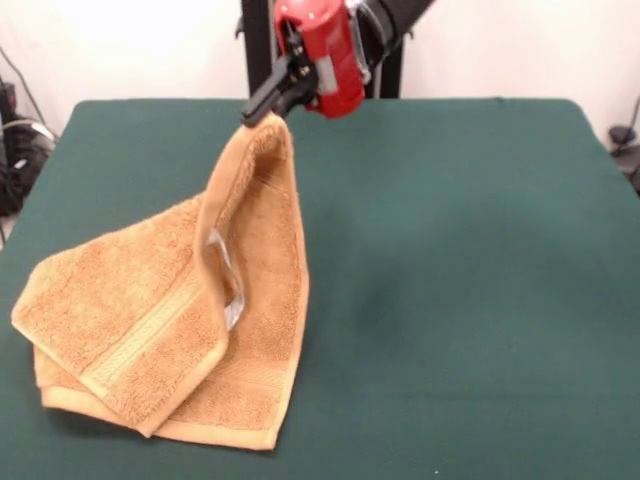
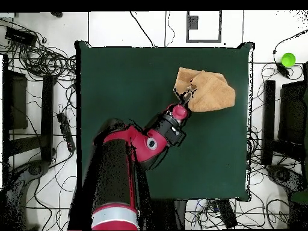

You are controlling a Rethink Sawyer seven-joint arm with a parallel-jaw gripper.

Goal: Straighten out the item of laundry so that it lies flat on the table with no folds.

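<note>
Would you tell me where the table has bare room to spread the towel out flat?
The table is bare right of the towel in the front view, out to its far and right edges. The left near corner is crowded: the towel lies folded there, one corner lifted by the gripper.

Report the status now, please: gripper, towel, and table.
Gripper shut on towel corner, lifted above table. Towel rises like a tent, lower part folded double on the table, not flat. Nothing in the way.

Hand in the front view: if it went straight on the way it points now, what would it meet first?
The hand points slightly down and toward the picture's left, already shut on a raised corner of the towel. Going on, it would likely pass over the lying towel and meet nothing on the table; depth is unclear.
</note>
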